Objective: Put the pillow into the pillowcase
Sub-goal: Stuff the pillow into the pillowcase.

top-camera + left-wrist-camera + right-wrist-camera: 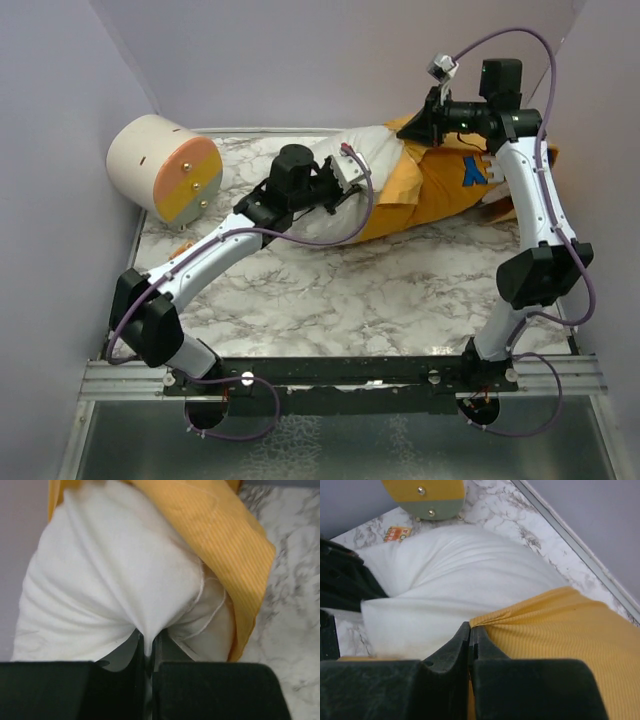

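Both clamped: left gripper (148, 651) pinching pillow (100, 580), right gripper (470, 634) pinching pillowcase (560, 640) hem; thin hem grip may slip under pushing, pillow backs out.

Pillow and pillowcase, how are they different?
The pillow is white and puffy; the pillowcase is orange-yellow and thin. The left claw pinches the pillow, while the right claw pinches the pillowcase's edge. Part of the pillow is tucked inside the pillowcase; the rest sticks out. Both are soft cloth, each held by a shut claw.
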Robot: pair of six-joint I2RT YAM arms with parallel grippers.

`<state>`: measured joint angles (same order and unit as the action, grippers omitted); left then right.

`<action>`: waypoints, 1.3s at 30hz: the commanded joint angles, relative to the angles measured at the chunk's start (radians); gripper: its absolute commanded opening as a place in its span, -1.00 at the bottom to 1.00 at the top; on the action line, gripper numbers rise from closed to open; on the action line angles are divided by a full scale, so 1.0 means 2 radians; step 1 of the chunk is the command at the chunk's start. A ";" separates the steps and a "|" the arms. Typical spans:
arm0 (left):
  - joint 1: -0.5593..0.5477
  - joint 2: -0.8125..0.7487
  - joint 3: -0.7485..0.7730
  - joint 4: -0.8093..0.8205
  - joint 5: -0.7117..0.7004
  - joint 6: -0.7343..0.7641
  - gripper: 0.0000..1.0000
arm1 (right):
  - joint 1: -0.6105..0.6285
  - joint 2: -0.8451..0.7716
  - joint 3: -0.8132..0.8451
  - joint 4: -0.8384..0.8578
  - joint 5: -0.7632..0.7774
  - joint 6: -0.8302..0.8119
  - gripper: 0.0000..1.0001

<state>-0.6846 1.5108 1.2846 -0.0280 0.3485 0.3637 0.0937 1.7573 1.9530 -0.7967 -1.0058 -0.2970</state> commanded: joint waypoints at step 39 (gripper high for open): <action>0.074 0.069 -0.170 0.425 0.209 -0.535 -1.00 | 0.026 -0.293 -0.332 0.089 0.175 -0.128 1.00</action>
<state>-0.5388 1.6264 0.9569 0.8417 0.8173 -0.7277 0.1459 1.1564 1.3575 -0.6785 -0.7982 -0.4862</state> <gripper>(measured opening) 0.045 0.999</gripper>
